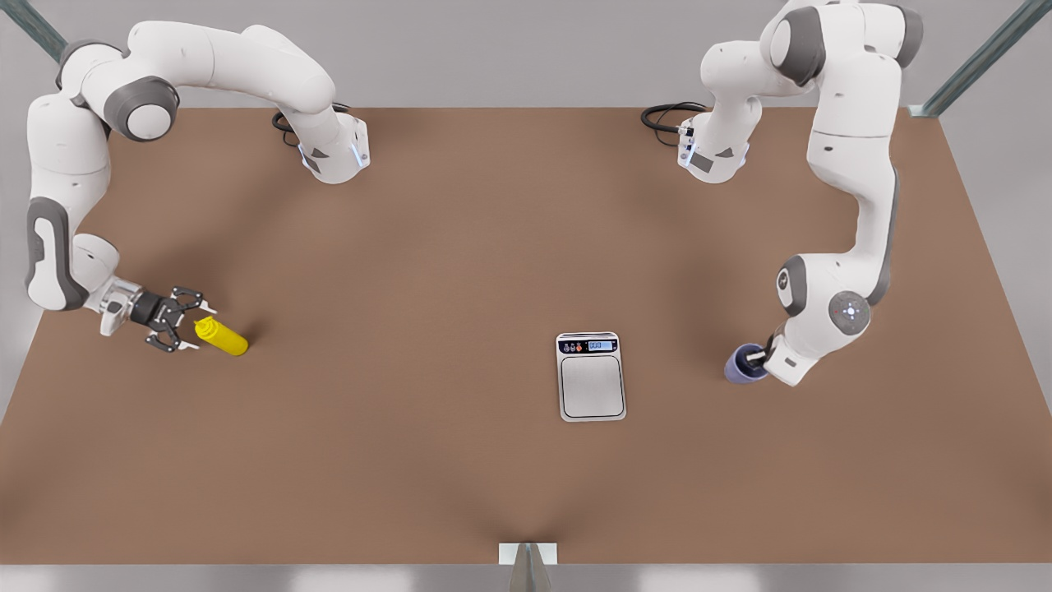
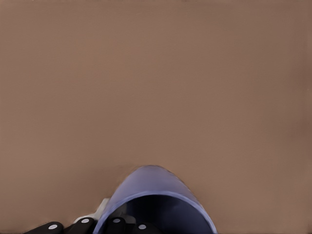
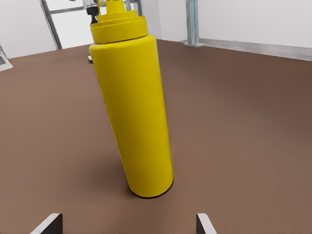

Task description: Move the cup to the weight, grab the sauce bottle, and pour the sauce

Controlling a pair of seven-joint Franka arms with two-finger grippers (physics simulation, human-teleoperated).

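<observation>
The lavender-blue cup (image 1: 742, 364) stands on the table at the front view's right, apart from the weight (image 1: 591, 376), a silver-grey scale with a blue display. My left gripper (image 1: 761, 357) grips the cup's rim, one finger inside and one outside; the left wrist view shows the cup (image 2: 156, 195) with that gripper (image 2: 100, 224) on its wall. At the front view's left the yellow sauce bottle (image 1: 222, 337) stands upright. My right gripper (image 1: 186, 329) is open just beside it. In the right wrist view the bottle (image 3: 134, 112) rises ahead of the gripper (image 3: 126, 222), untouched.
The brown table (image 1: 427, 271) spreads wide between the bottle and the scale. Both arm bases (image 1: 333, 152) sit at the far edge with black cables. A small metal bracket (image 1: 528, 555) marks the near edge's middle.
</observation>
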